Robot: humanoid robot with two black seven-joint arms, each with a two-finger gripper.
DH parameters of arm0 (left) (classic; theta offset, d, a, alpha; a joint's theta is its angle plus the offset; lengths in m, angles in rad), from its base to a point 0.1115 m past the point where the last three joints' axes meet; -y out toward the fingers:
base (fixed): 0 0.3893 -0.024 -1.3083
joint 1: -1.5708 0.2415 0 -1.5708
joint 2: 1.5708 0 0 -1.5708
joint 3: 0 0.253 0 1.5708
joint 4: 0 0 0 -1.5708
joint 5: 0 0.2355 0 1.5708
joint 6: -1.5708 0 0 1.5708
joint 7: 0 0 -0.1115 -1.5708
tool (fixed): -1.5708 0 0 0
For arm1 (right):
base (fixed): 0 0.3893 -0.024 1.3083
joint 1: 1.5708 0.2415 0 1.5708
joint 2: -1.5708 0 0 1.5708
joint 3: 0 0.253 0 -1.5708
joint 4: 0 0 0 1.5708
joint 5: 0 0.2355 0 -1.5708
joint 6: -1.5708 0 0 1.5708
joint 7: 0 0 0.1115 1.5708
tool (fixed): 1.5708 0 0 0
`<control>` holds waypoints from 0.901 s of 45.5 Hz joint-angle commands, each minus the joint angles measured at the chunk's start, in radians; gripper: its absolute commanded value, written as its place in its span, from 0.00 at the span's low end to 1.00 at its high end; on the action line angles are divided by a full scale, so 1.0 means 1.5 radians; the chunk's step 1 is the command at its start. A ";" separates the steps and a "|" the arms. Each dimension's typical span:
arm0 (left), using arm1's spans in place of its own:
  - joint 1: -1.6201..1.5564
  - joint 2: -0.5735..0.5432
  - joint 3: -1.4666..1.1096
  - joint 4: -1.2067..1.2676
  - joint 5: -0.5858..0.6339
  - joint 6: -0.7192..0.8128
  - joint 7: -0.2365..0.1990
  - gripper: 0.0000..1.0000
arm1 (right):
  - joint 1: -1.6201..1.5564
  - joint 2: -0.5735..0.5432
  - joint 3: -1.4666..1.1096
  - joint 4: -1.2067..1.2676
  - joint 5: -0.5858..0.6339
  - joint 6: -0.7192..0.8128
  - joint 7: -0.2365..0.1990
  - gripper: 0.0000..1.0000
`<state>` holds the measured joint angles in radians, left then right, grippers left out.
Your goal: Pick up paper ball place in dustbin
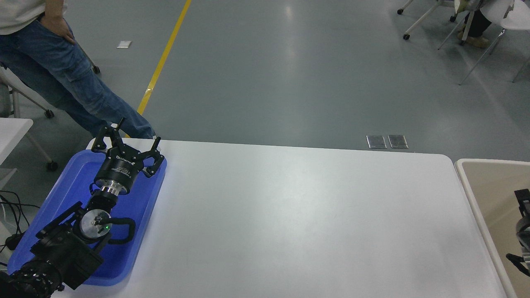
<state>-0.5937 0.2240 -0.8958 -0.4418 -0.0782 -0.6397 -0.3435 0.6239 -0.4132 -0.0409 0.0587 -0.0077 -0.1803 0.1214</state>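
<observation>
Jaws spread, the left gripper [124, 140] hangs over the blue tray [62, 182]; the right gripper's [522, 231] jaws unclear above the dustbin [476, 194].

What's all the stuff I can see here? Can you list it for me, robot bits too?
Table: one, white, filling the lower half of the view.
Tray: one, blue, shallow, on the table's left end.
Dustbin: one, cream-beige, at the table's right end, partly cut off by the picture's edge.
Paper ball: none visible.
Floor line: one, yellow, running up the grey floor.
Floor plates: two, metal, beyond the table's far edge.
Person: one, blue jeans, standing at the upper left.
Chairs: white, upper right; number unclear.
Left gripper: one, black, jaws spread, over the tray.
Right gripper: one, black, over the dustbin, mostly cut off.
</observation>
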 commanded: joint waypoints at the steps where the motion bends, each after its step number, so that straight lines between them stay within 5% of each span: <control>1: 0.000 0.000 0.000 0.000 0.000 0.000 0.000 1.00 | 0.090 -0.016 0.096 0.036 -0.001 0.001 0.023 1.00; 7: 0.000 0.000 0.000 0.000 0.000 0.000 0.000 1.00 | 0.143 -0.039 0.169 0.110 -0.008 0.002 0.068 1.00; 18: 0.001 0.000 0.000 0.000 0.000 0.000 0.000 1.00 | 0.165 -0.097 0.360 0.293 -0.019 0.018 0.096 1.00; 32: 0.000 0.000 0.000 0.000 0.000 0.000 0.000 1.00 | 0.052 -0.096 0.625 0.462 -0.182 0.044 0.185 1.00; 41: 0.001 0.000 0.000 0.000 0.000 0.000 0.000 1.00 | -0.043 -0.091 0.744 0.530 -0.192 0.150 0.197 1.00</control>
<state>-0.5930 0.2239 -0.8959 -0.4418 -0.0781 -0.6397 -0.3436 0.7033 -0.5507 0.8272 0.7056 -0.2316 -0.0922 0.3701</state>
